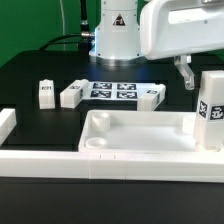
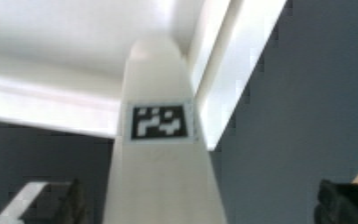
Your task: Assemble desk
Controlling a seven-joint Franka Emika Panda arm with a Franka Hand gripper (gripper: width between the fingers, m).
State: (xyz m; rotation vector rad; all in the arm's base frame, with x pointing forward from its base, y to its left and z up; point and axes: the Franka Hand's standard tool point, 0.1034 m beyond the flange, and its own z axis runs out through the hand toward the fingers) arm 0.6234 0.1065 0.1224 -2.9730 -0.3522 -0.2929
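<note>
Wrist view: black-and-white square tag (image 2: 155, 122) on white leg (image 2: 156, 185)

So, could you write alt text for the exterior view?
A white desk top lies on a black table, with one leg upright at its end on the exterior view's right. The open gripper hangs near that leg; three more legs lie behind.

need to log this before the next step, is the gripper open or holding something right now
gripper: open, jaws wide apart, holding nothing; the upright leg seen in the wrist view is not gripped
</note>
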